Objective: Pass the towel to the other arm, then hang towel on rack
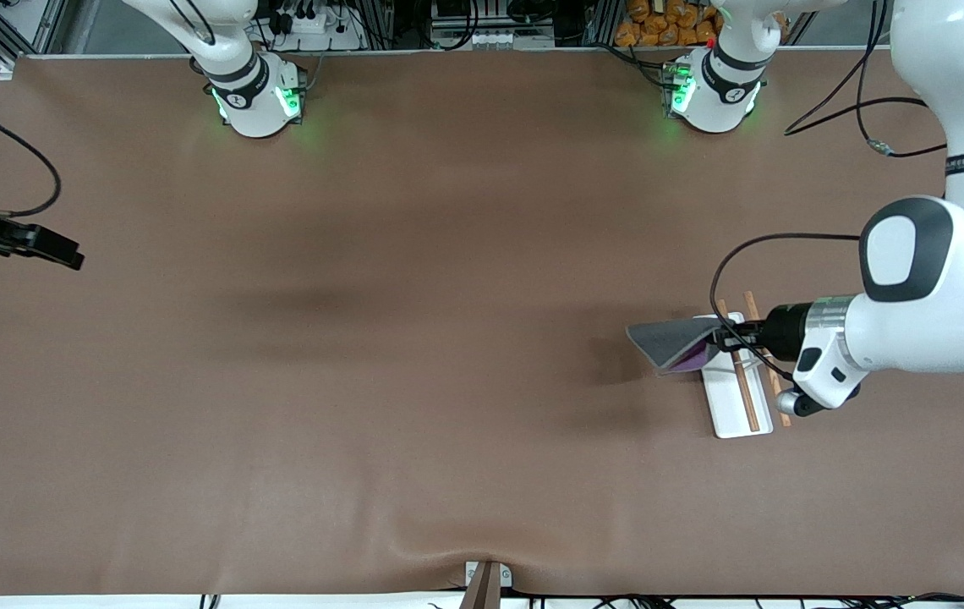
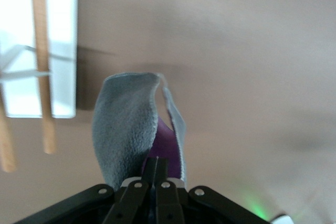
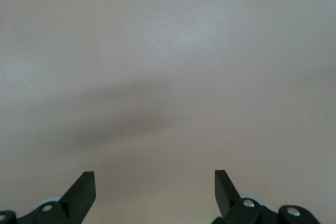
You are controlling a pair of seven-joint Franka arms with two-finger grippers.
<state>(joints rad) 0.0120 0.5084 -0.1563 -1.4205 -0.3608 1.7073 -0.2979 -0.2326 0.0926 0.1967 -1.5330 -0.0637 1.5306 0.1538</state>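
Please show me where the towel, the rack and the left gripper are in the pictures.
towel [image 1: 670,338]: front view, on its dark grey face, held above the table.
rack [image 1: 731,406]: front view, on the bare white base beside the wooden rods.
left gripper [image 2: 156,169]: left wrist view, between the fingertips shut on the towel.

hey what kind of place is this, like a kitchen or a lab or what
Most likely a robotics lab. Two robot arms are bolted to a brown table, cables trail along its edge, and the left gripper holds a towel over a small rack; the right gripper waits.

Left pincer [image 1: 723,342] clamped shut, wrist level; right pincer [image 3: 155,190] waits, fingers spread.
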